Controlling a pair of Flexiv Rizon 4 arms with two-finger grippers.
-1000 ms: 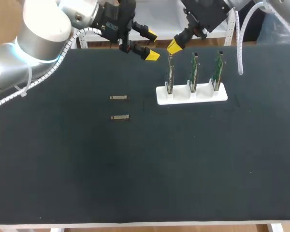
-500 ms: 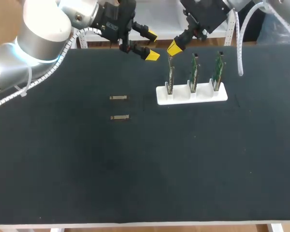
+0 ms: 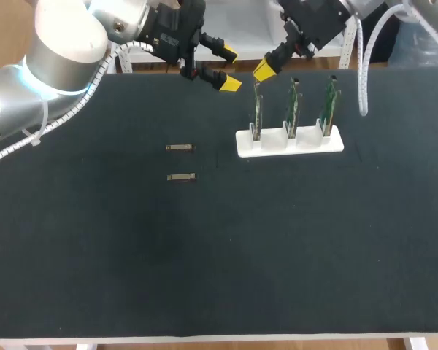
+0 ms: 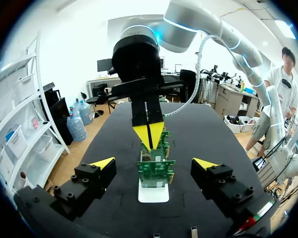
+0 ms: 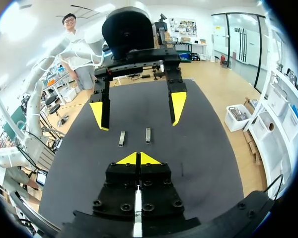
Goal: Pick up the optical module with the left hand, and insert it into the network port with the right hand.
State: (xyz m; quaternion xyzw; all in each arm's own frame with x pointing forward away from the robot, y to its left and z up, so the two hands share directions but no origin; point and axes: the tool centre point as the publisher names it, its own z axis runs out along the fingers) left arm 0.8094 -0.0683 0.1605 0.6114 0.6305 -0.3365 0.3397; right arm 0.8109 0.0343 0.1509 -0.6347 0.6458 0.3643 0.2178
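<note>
Upper middle of frame: left gripper [image 3: 229, 68] wide, empty | right gripper [image 3: 263, 71] tips together | optical modules [image 3: 179, 147] lie centre-left, untouched | pickup, insertion pending

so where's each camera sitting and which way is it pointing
Head view: above, behind, looking down on the table; left gripper and right gripper near its far edge.
Left wrist view: on the left arm, facing circuit boards in a white rack; own gripper open.
Right wrist view: on the right arm, facing two small modules; own gripper shut.
Shared: each wrist view sees the other gripper.
</note>
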